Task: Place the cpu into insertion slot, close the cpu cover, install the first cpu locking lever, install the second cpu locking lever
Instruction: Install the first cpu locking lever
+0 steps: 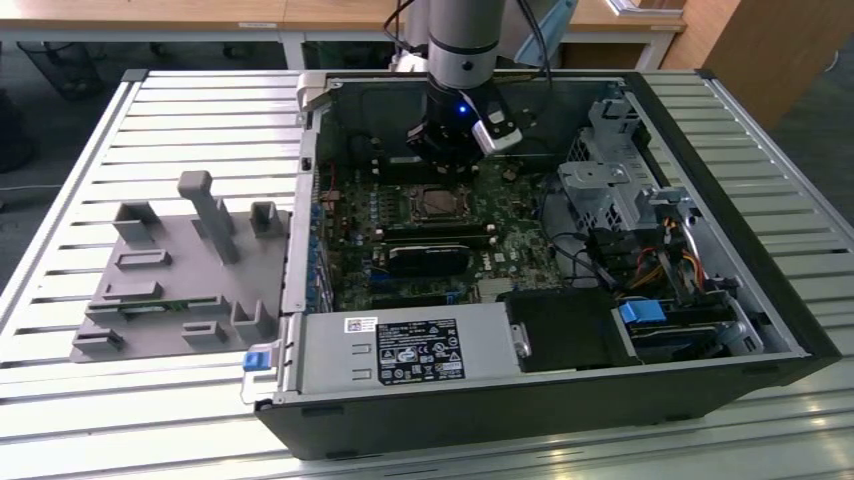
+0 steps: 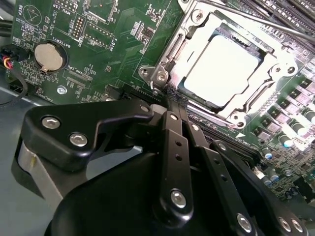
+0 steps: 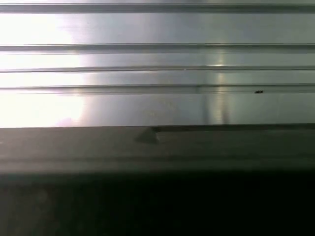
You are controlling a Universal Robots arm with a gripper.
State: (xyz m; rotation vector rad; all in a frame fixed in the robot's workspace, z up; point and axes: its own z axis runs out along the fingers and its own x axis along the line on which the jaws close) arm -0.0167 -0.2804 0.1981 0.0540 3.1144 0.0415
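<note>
The gripper [image 2: 170, 101] hangs low inside the open computer case [image 1: 747, 300], and in the second wrist view its black fingers [image 2: 173, 147] run side by side with no gap between them and nothing held, their tips resting just at the near edge of the insertion slot [image 2: 162, 76]. Pressed together like that, they look set up to work as one narrow prod for pushing a thin part rather than for picking anything up. Right in front of the tips the cpu [image 2: 224, 66] lies flat in the slot, its pale metal top showing through the big window of the cpu cover [image 2: 256, 105], which is folded down over it, so the chip seems seated and the frame closed. A thin metal rod, probably one locking lever [image 2: 246, 17], crosses the far side of the socket; whether it is latched I cannot tell. In the exterior view the arm [image 1: 461, 40] comes straight down over the green motherboard [image 1: 354, 240], with the grey power supply [image 1: 400, 350] nearer the camera. A grey fixture tray [image 1: 160, 290] sits on the slatted table [image 1: 80, 420] towards the exterior view's left.
</note>
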